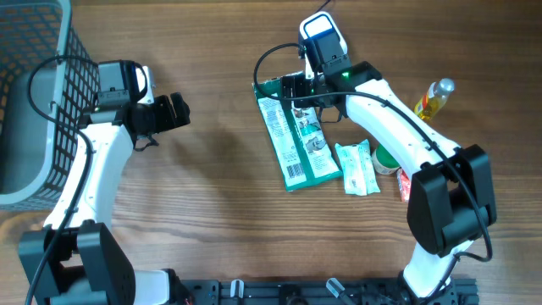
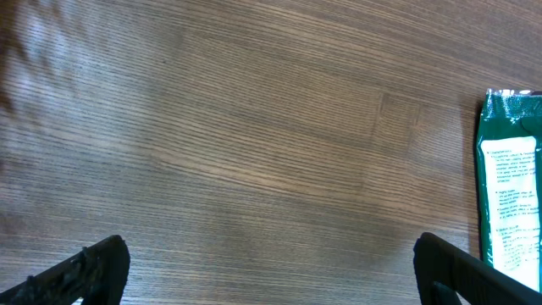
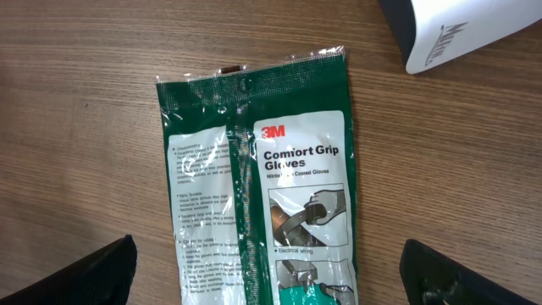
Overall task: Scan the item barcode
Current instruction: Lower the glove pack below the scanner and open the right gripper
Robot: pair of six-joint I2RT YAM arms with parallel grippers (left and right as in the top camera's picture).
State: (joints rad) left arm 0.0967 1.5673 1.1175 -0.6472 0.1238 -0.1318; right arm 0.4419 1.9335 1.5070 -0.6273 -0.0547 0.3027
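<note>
Glove packet (image 1: 296, 140) lies flat on counter (image 1: 212, 195), printed panel up, presumably for scanning, under right end effector (image 1: 298, 88), jaws wide and empty; left end effector (image 1: 175, 111) likewise wide, well apart.

Green glove packet (image 1: 296, 140) flat on table.
</note>
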